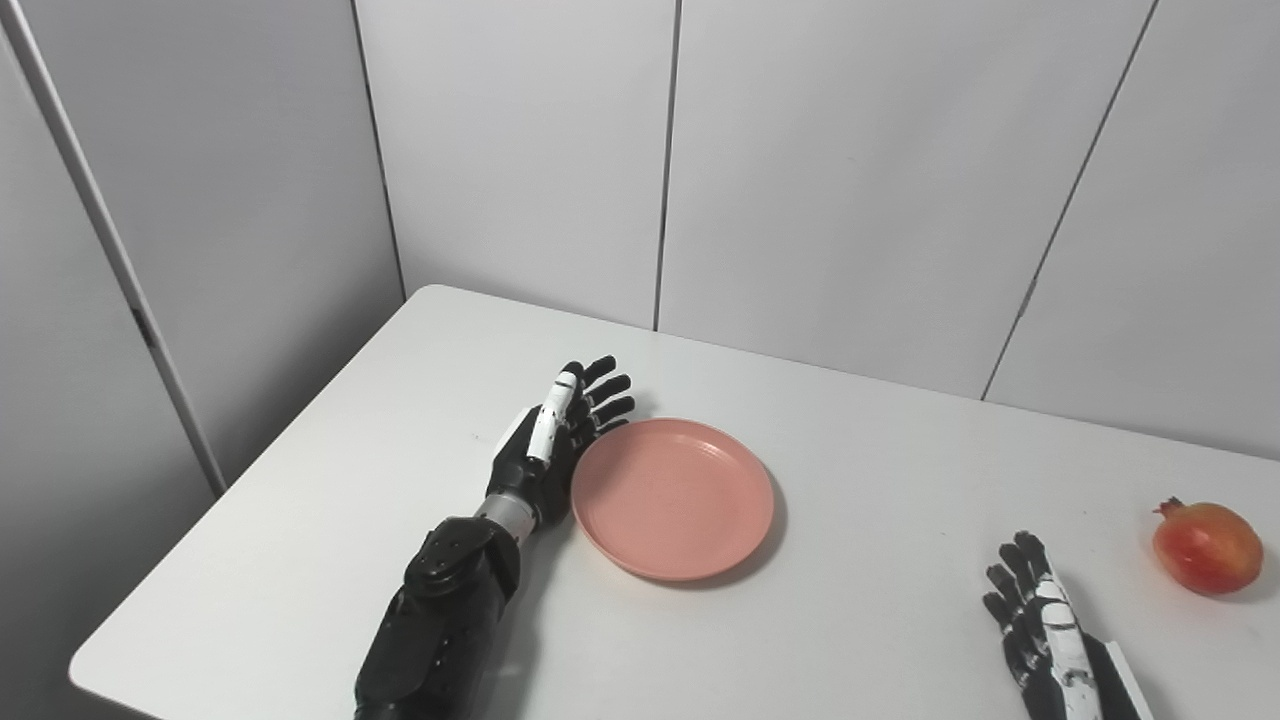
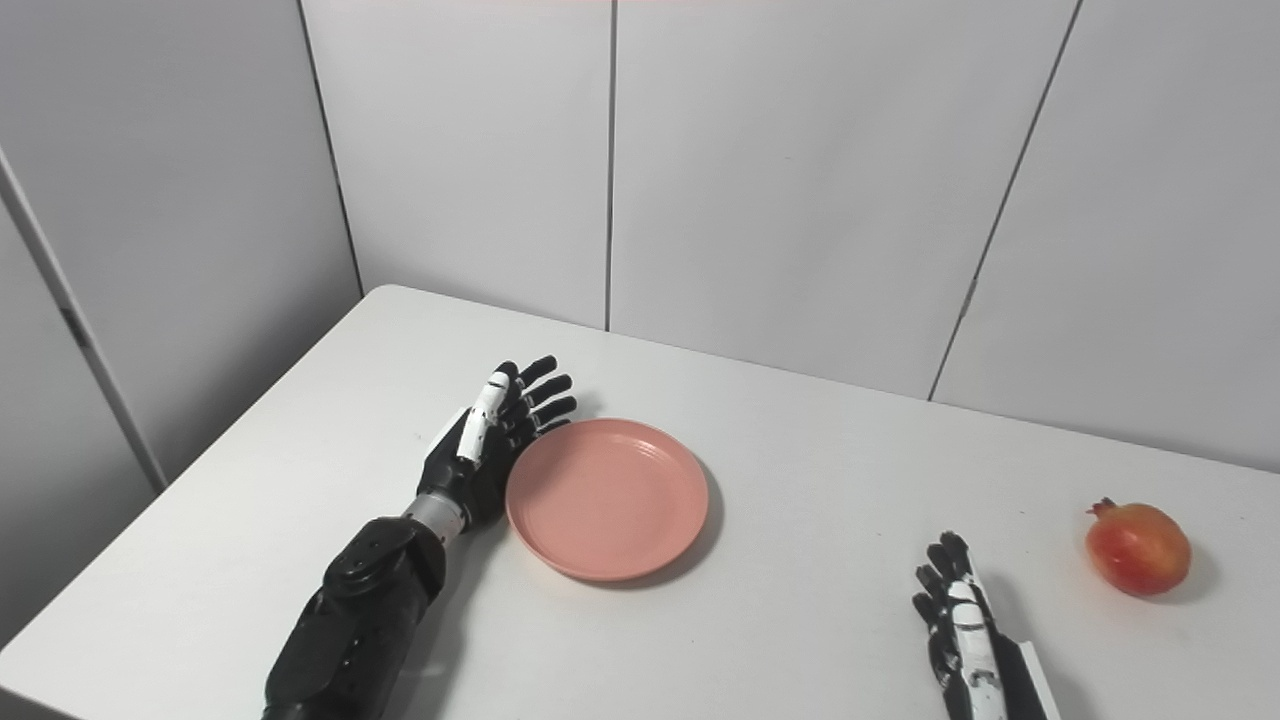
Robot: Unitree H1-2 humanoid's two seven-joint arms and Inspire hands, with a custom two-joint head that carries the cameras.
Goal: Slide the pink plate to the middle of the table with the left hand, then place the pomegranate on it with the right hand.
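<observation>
Starting at your left, the left hand (image 1: 548,440) stands on edge against the left rim of the pink plate (image 1: 672,498), palm toward the plate and fingers (image 1: 603,388) spread and straight, closed on nothing. Whether the palm actually touches the rim or sits just beside it, you cannot tell for sure from these views, but it looks like contact. The plate lies flat and bare on the white surface (image 1: 880,450), left of the middle as the head cameras frame it, so you should judge the slide as under way or not quite finished rather than done.

Move on to your right and you find the right hand (image 1: 1040,620) resting low near the front edge, fingers apart and holding nothing. It waits. Beyond it, near the right edge, the pomegranate (image 1: 1206,546) sits on the surface, well apart from the plate and clear of the right hand.

So step 1 still needs its last push toward the centre, and step 2, the pick and placement of the fruit, is not yet begun.

Your count: 1 plate, 1 pomegranate, 2 hands, 1 surface. Nothing else rests on it.
</observation>
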